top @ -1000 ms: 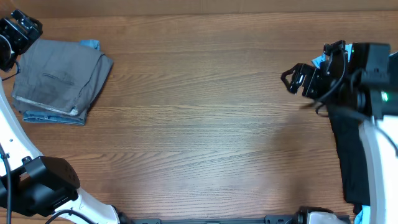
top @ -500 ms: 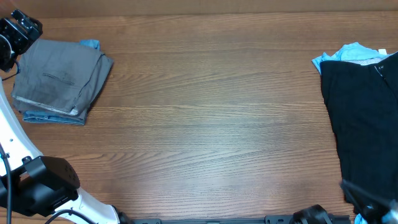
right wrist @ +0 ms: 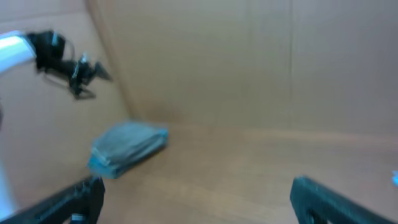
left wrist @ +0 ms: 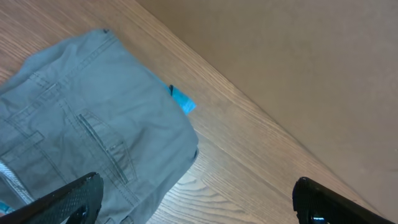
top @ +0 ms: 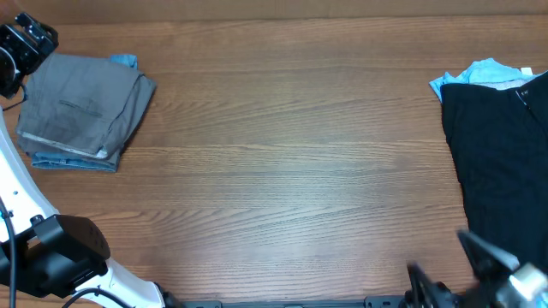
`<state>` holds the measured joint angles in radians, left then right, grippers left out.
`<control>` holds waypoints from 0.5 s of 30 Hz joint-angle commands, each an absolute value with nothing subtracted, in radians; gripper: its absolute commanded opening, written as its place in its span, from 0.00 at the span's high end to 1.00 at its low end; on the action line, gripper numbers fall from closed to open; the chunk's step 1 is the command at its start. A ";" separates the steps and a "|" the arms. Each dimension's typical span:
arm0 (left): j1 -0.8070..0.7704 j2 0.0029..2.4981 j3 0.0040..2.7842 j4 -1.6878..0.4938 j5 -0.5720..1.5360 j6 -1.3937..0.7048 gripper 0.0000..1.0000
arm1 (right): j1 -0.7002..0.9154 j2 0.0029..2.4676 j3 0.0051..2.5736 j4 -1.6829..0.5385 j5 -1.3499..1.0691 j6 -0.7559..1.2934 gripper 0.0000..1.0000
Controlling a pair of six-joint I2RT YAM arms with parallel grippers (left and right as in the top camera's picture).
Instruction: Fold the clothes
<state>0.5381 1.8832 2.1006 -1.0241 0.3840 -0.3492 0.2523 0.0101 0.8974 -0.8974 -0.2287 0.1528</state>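
A folded pair of grey shorts (top: 81, 107) lies at the table's far left on top of a light-blue garment (top: 64, 161). My left gripper (top: 26, 43) hangs open just beyond the shorts' back left corner. In the left wrist view the shorts (left wrist: 81, 124) fill the left side, and my left gripper (left wrist: 196, 202) has nothing between its fingers. A black garment (top: 501, 162) lies spread at the right edge over a light-blue one (top: 479, 73). My right gripper (top: 449, 267) is a blur at the front right. In its own view my right gripper (right wrist: 199, 199) is open and empty.
Bare wooden tabletop (top: 291, 162) spans the middle between the two piles. A brown cardboard wall (left wrist: 298, 62) rises behind the table's back edge. The left arm's white base (top: 60, 257) sits at the front left corner. The folded stack (right wrist: 127, 148) shows blurred in the right wrist view.
My right arm has pulled back from over the black garment at the back right to the front right corner, uncovering both garments there. The left arm and the folded shorts have not moved.
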 commanded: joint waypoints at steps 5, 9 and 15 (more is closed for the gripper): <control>0.538 1.887 2.098 -1.021 0.377 -0.363 0.00 | 0.199 0.005 0.376 -0.113 -0.142 0.147 0.00; 0.538 1.887 2.098 -1.021 0.377 -0.363 0.00 | 0.183 0.004 0.169 0.143 -0.142 0.151 0.00; 0.538 1.887 2.097 -1.020 0.377 -0.363 0.00 | 0.182 0.004 0.058 0.152 -0.090 0.150 0.00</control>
<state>0.5381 1.8832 2.1006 -1.0237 0.3836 -0.3492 0.1871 0.0151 0.0929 0.1413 -0.1352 0.1501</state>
